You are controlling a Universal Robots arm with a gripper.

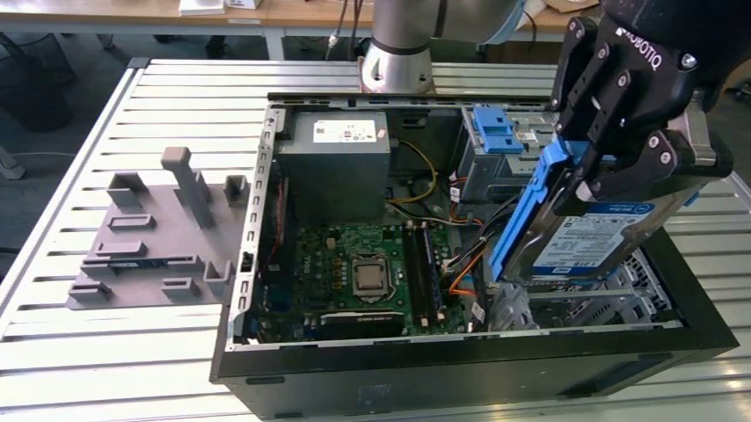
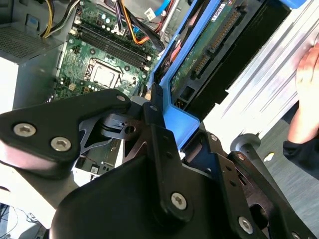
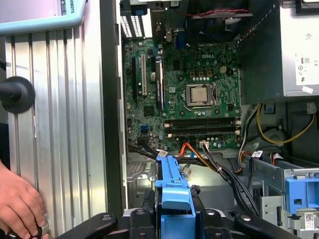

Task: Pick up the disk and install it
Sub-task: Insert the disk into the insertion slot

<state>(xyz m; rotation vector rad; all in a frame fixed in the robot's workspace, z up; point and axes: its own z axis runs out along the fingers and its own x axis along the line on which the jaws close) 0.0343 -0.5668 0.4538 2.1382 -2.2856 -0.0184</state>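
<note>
The disk (image 1: 583, 243), a silver drive with a white-and-blue label in a blue carrier frame, hangs tilted on edge over the open computer case (image 1: 470, 374), above the metal bay on the exterior view's right. My gripper (image 1: 639, 180) is shut on its upper end, with a black finger on each side. In the second wrist view the disk's green circuit side (image 2: 202, 57) and blue frame point down into the case from the gripper (image 2: 164, 132). In the first wrist view the blue frame (image 3: 172, 189) sticks out between the fingers, above the case floor by the cables.
Inside the case lie the green motherboard (image 1: 364, 272), a grey power-supply box (image 1: 340, 163), a blue-latched drive cage (image 1: 495, 132) and loose cables (image 3: 219, 167). A grey fixture (image 1: 153, 237) sits on the slatted table at the exterior view's left. A person's hand (image 3: 20, 206) rests beside the case.
</note>
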